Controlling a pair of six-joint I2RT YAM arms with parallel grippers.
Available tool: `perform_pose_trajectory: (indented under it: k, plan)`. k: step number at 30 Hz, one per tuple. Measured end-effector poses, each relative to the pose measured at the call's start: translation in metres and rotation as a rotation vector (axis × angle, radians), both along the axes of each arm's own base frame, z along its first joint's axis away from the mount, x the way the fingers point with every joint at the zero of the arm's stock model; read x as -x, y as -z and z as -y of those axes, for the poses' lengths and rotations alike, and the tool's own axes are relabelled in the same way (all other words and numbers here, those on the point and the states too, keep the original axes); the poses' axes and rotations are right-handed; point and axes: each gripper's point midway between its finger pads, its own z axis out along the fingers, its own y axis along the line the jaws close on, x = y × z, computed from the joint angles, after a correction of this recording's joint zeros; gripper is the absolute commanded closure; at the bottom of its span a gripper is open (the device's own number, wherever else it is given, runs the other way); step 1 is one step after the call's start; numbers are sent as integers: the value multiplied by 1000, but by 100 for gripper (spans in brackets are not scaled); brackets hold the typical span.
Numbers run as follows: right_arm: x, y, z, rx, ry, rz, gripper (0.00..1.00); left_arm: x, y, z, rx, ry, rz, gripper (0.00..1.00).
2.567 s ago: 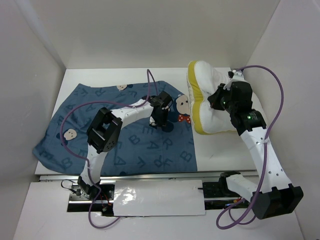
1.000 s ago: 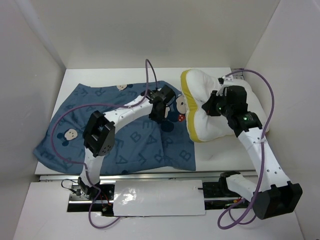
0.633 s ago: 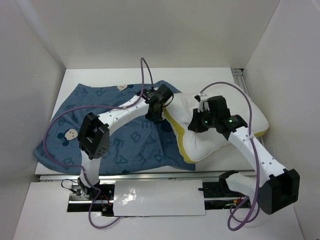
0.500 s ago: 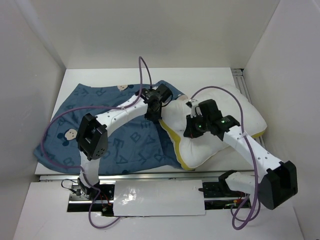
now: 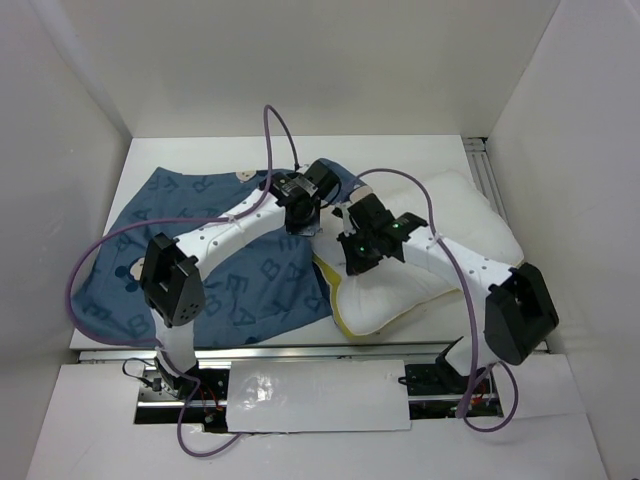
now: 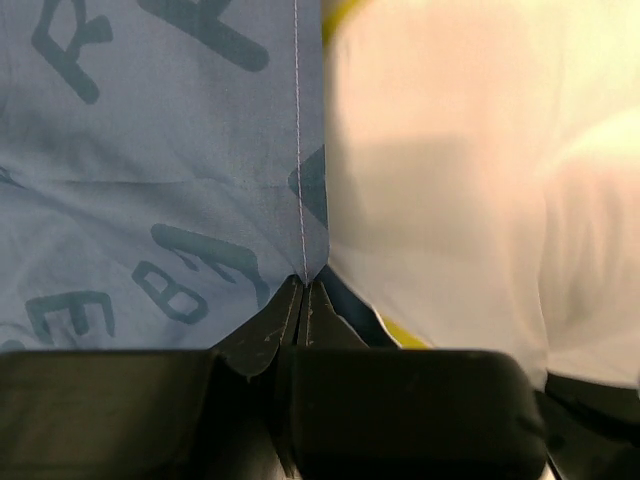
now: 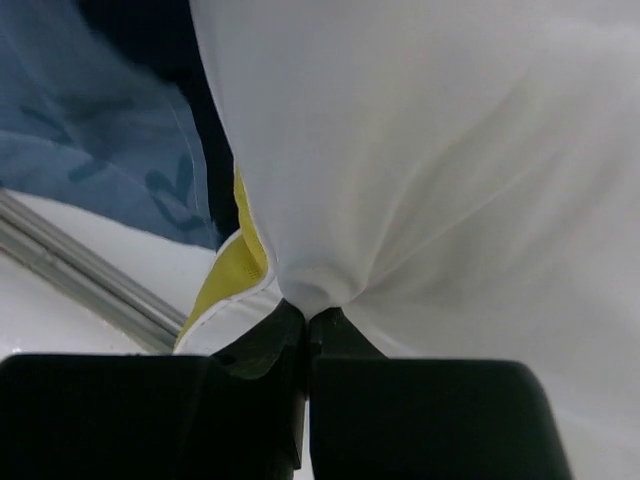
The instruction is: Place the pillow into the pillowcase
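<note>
The dusty-blue pillowcase [image 5: 240,270] lies spread over the left half of the table, its right edge raised. My left gripper [image 5: 300,222] is shut on that edge, pinching the stitched hem [image 6: 303,270]. The white pillow [image 5: 440,240] lies to the right, and its yellow-banded end [image 5: 335,305] meets the pillowcase's raised edge. My right gripper [image 5: 352,262] is shut on a bunch of the pillow's white fabric [image 7: 310,295] near the yellow band [image 7: 235,270]. In the right wrist view the pillowcase [image 7: 100,150] hangs just left of the pillow, with a dark gap between them.
White walls close in the table on three sides. A metal rail [image 5: 300,350] runs along the table's near edge, with a white sheet [image 5: 315,395] in front of it. Purple cables loop above both arms.
My right gripper has brought the pillow's yellow-banded end down, leftward and toward the front, to the pillowcase's edge. My left gripper has shifted slightly back and left while holding the hem up.
</note>
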Motion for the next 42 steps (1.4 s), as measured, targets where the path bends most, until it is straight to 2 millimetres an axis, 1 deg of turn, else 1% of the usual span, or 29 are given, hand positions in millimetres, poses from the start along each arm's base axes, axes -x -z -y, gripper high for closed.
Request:
perform_pose_trajectory:
  k: [3,6,7,8,11,13,18,21,24,27,28,30,33,34,35,37,40,42]
  plan:
    - [-21,-7,-11,7,-2,40,100,0,-3,0,0,16,9,100]
    - [-45,-21,-23,8,-10,93,100,0,-6,4,9,32,17,100]
    - [-55,-27,-26,10,-4,109,100,1,-6,1,2,29,21,100]
    - [-65,-31,-30,11,-8,127,100,2,-8,3,18,44,17,100]
    - [-89,-37,-42,7,-6,160,100,-7,-17,-5,34,16,50,100]
    - [-100,-37,-45,-4,-1,174,100,-8,-19,-7,35,3,56,100]
    - [-121,-35,-44,-37,33,195,100,-9,-17,-4,45,7,68,100]
    - [-144,-42,-44,-117,73,228,100,4,-9,3,35,64,46,100]
    - [-168,-55,-34,-198,119,261,100,17,-1,7,22,112,17,100]
    - [-184,-61,-22,-240,152,282,100,22,4,3,25,119,-2,100]
    - [-187,-62,-19,-248,160,283,100,23,5,0,25,115,-7,100]
    - [-190,-58,-21,-258,164,278,100,22,4,-3,34,110,-10,100]
    - [-186,-45,-40,-264,153,252,100,18,-2,-5,62,100,-3,100]
    - [-182,-41,-49,-262,146,244,100,17,-4,-5,71,97,-3,100]
    - [-175,-33,-61,-257,146,236,100,13,-7,-7,86,85,-2,100]
    - [-160,-20,-77,-240,154,224,100,7,-11,-8,115,70,-3,100]
    - [-141,0,-89,-199,225,209,100,-4,-18,-15,158,27,6,100]
    - [-138,2,-91,-181,298,231,100,-12,-22,-21,176,-6,15,100]
